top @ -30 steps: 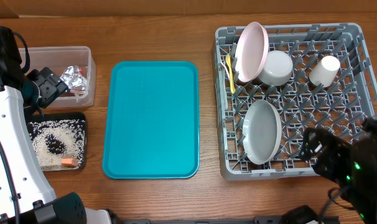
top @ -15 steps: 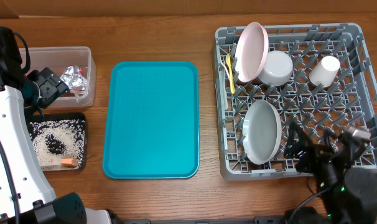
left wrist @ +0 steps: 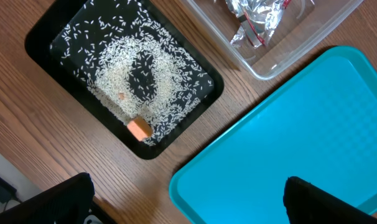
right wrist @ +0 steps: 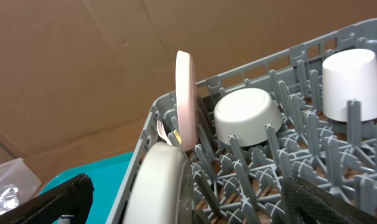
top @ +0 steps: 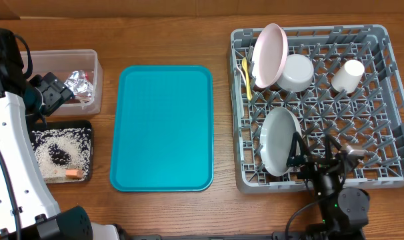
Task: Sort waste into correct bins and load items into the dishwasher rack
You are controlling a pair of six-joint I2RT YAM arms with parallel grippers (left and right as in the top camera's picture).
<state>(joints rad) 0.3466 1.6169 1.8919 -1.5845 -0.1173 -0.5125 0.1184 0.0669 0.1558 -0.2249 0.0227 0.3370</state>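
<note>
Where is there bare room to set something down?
The teal tray is wholly bare; so is the wood strip between it and the dishwasher rack. The rack's right half is mostly free pegs. Crowded: rack's left side, rice-covered black tray.

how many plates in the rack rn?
2. A pinkish-white plate stands on edge at the dishwasher rack's back-left corner, beside the white bowl; a grey-green plate leans near its front-left corner. Nothing else looks hidden.

- I work at a robot test bench dressed up as a dish-clearing station: a wooden table (top: 169,33) with brown cardboard (right wrist: 83,74) walling off the back.
- Kitchen props sit on it: a grey dishwasher rack (top: 309,30), a teal tray (top: 163,127), a clear tub (top: 97,73) and a black tray (top: 91,153) holding scraps.
</note>
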